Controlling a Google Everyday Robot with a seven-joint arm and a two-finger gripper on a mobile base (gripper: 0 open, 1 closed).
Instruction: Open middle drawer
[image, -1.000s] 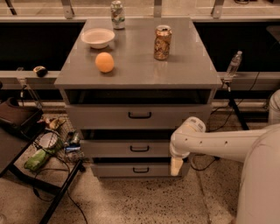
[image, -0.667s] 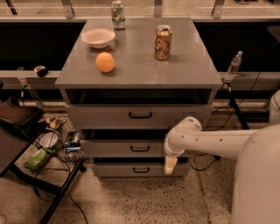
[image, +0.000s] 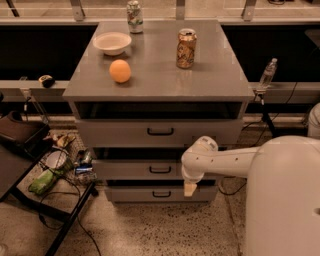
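The grey cabinet (image: 150, 90) has three drawers stacked in its front. The middle drawer (image: 125, 170) has a flat grey front and a small black bar handle (image: 160, 169). It looks shut, level with the fronts above and below. My gripper (image: 190, 188) hangs at the end of the white arm (image: 220, 161) that reaches in from the right. It points down, just right of and below the middle drawer's handle, in front of the bottom drawer (image: 135, 194). It holds nothing that I can see.
On the cabinet top are a white bowl (image: 112, 42), an orange (image: 120, 70), a brown can (image: 186, 48) and a pale can (image: 134, 9). A black stand with clutter (image: 50, 170) and cables is at the left. A bottle (image: 267, 74) stands at the right.
My gripper and forearm have moved a little to the left, toward the middle drawer's handle. The drawers have not moved.
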